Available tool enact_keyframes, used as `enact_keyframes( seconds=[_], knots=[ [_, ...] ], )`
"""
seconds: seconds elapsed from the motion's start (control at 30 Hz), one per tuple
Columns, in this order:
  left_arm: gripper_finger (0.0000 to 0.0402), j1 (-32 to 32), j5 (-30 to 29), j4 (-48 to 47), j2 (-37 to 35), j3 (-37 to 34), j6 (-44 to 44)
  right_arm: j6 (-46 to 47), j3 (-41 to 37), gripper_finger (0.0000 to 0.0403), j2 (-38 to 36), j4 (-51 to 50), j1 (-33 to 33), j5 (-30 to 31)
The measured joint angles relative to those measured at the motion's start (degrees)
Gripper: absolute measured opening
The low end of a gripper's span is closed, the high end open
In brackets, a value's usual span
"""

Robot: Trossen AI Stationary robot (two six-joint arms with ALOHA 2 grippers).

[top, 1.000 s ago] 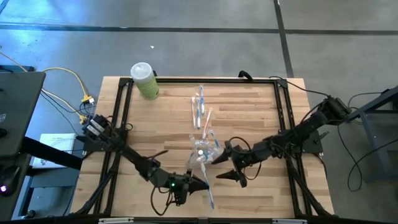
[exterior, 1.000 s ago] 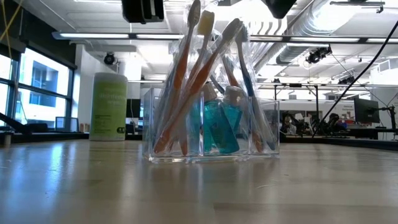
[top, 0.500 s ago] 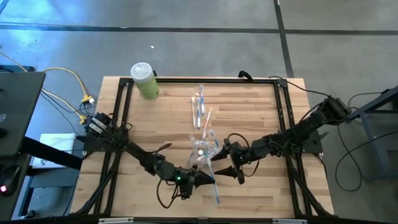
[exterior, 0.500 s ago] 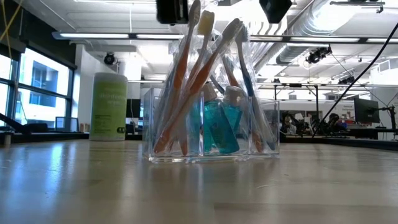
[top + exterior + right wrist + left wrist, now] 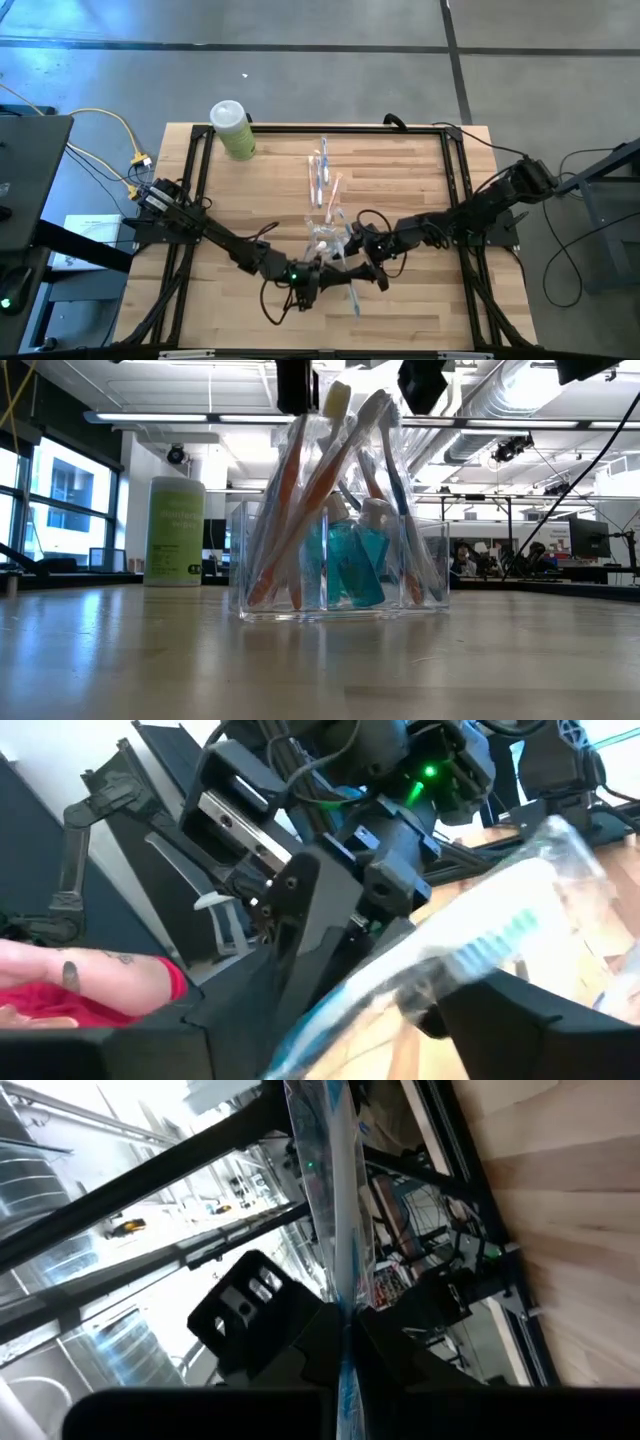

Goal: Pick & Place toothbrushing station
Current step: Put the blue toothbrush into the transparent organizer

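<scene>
Toothbrushes point(image 5: 300, 510) in clear wrappers are stood leaning in a see-through holder point(image 5: 340, 565) near the middle of the counter point(image 5: 400, 180), with small teal bottles point(image 5: 352, 560) among them. One wrapped blue toothbrush point(image 5: 350, 290) is clamped in the left hand point(image 5: 322, 277), whose fingers are closed together on it, just beside the holder. The right hand point(image 5: 368, 268) is held with fingers apart around that same brush. More brushes point(image 5: 322, 170) are laid farther back, near a green bottle point(image 5: 233, 130).
</scene>
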Motion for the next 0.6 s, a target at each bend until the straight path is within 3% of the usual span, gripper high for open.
enact_keyframes(
  seconds=[0.17, 0.4, 0.47, 0.6],
  knots=[
    [0.0012, -0.52, -0.17, -1.30, 0.00, 0.00, -0.01, -0.46, 0.00, 0.0180, 0.04, 0.48, -0.09, -0.58],
    [0.0017, -0.57, -0.37, -2.28, 0.00, -0.02, -1.52, -2.15, 0.00, 0.0032, 0.04, 1.11, -0.02, -2.04],
    [0.0023, -0.74, -0.40, -2.35, 0.00, -0.02, -2.14, -2.93, 0.00, 0.0017, 0.00, 1.18, 0.00, -2.47],
    [0.0045, -1.31, -0.68, -2.40, 0.00, -0.02, -5.39, -4.15, 0.00, 0.0028, 0.00, 1.27, -0.02, -3.15]
  ],
)
